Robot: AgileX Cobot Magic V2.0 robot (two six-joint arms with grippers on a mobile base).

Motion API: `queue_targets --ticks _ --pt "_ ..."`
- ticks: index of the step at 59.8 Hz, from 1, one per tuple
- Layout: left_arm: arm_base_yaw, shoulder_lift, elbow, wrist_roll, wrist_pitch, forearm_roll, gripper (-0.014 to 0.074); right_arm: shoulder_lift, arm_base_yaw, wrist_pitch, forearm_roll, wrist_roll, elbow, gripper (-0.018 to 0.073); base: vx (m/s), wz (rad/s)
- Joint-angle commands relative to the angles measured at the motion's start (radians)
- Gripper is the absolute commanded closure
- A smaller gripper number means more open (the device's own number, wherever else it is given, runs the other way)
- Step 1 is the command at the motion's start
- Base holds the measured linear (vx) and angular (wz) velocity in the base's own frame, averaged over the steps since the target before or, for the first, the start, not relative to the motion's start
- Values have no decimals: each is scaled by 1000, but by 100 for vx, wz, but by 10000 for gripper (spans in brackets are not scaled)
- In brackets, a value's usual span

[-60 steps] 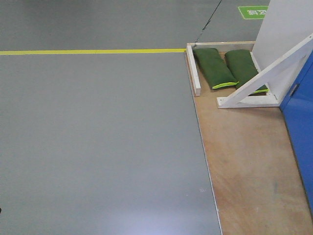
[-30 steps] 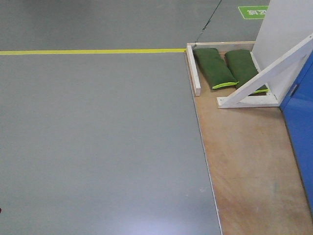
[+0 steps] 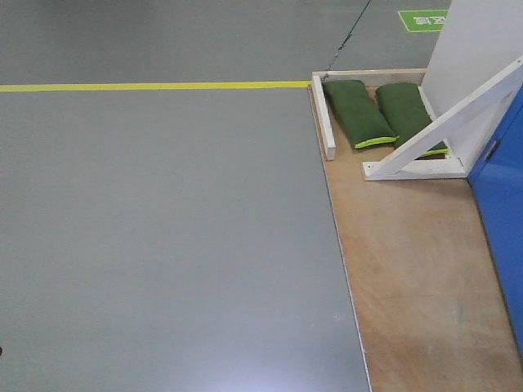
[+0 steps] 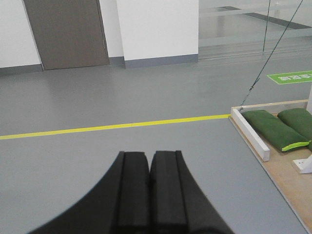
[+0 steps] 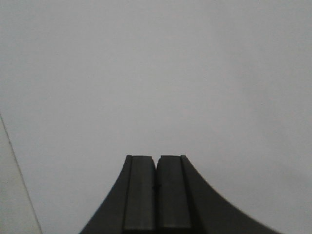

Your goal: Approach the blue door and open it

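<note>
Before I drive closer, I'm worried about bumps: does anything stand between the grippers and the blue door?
Nothing visible does. In the front view the plywood base before the blue door is bare; the white frame and green sandbags sit at its far end. Neither wrist view shows the door.

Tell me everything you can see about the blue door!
Only a slice of the blue door shows, at the right edge of the front view. It is a bright blue, smooth, flat panel standing upright, with a small grey plate on it. Its bottom runs along the plywood platform, and the white braced frame stands right beside it. No handle or lock is in view.
</note>
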Motion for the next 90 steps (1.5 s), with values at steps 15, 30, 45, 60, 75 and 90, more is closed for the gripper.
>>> queue_targets --ticks 15,30,45,60,75,90 --pt "-8 -14 6 -3 -84 0 526 45 79 -91 91 -18 -201 567 0 0" --pt "-8 -14 6 -3 -84 0 526 88 148 -115 122 -103 -236 567 0 0" --pt "-8 -14 6 -3 -84 0 526 118 155 -166 122 -154 -236 567 0 0" --pt "-8 -14 6 -3 -84 0 526 150 173 -165 122 -177 -243 567 0 0" --pt "-8 -14 6 -3 -84 0 526 203 175 -159 118 -177 -319 567 0 0" --pt "-8 -14 6 -3 -84 0 526 219 205 17 114 -177 -375 567 0 0"
